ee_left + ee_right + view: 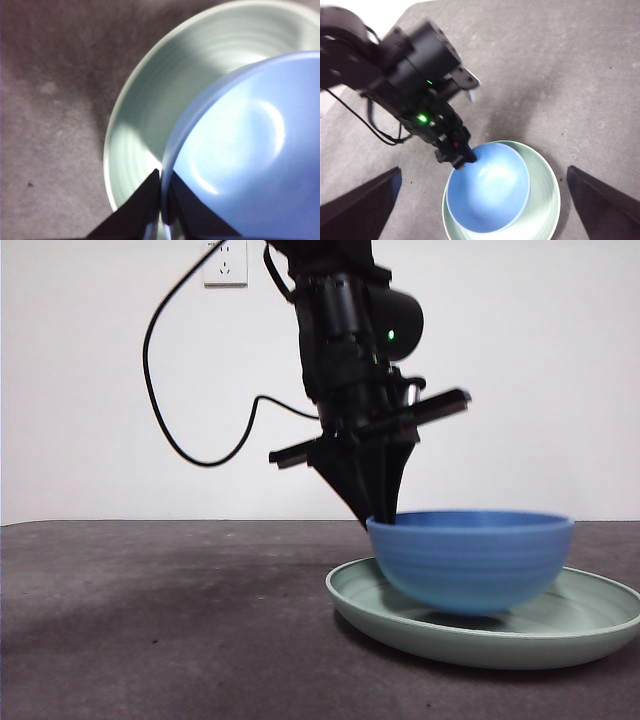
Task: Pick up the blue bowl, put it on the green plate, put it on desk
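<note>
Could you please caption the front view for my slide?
Left pincer clamps the blue bowl rim, bowl on green plate.

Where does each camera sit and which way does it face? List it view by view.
Front view: low at desk height, looking level at the blue bowl over the green plate; left gripper descends from above.
Left wrist view: on the left arm, looking down; own jaws pinch the bowl's rim.
Right wrist view: high above, looking down; own jaws wide apart at the bottom corners.
All three views show bowl and plate.

Blurred left wrist view, glaring blue bowl (250, 150).
</note>
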### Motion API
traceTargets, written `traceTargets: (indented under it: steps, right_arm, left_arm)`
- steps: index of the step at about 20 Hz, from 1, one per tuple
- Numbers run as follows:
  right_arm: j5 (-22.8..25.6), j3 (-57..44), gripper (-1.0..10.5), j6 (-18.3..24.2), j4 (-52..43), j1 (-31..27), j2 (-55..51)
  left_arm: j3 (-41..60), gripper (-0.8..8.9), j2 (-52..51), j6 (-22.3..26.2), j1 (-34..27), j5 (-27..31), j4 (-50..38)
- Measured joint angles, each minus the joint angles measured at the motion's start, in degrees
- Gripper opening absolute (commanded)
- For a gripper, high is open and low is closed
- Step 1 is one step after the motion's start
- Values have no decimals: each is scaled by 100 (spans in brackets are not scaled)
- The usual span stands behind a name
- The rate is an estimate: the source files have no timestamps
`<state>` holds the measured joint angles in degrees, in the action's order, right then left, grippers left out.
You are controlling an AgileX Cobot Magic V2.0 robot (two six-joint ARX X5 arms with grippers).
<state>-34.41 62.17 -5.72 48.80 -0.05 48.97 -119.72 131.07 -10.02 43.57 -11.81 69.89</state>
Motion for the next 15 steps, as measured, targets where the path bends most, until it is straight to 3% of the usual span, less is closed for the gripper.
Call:
traceTargets:
  steps: [6,11,15]
  right_arm:
    - [0,0,581,0,2,0,0]
    - [0,0,581,0,4,0,0]
    - [0,0,581,0,2,0,0]
  left_arm:
    - [0,47,63,2,42,0,-48]
    - [-101,447,63,4,48,0,7]
    - [-671,512,57,229,48,0,426]
